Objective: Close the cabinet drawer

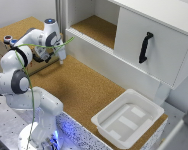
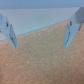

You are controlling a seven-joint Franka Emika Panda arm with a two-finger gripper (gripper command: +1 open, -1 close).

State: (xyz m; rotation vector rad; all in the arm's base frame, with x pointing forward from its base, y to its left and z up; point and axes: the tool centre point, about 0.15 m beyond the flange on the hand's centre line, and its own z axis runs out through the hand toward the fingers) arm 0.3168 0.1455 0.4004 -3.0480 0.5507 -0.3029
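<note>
While the gripper (image 1: 62,58) hangs above the cork surface (image 1: 89,90), its jaws stand spread with nothing between them, as the wrist view confirms. The cabinet drawer (image 1: 38,61) sits to the right of the gripper, its black handle in plain view. Beyond the gripper stands a white cabinet (image 1: 154,40). A white tray (image 1: 128,119) lies well apart from the gripper.

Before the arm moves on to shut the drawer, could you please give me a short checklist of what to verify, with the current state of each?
1. Gripper empty: ok; the wrist view shows only cork between the fingers.
2. Gripper open: ok, fingers spread apart.
3. Gripper near the drawer: not ok, it hangs well to the left of it.
4. Cabinet drawer located: ok, its black handle is in plain view.
5. Contact with the drawer: not ok, none visible.
6. White tray out of the path: ok, far toward the exterior view's right.
</note>
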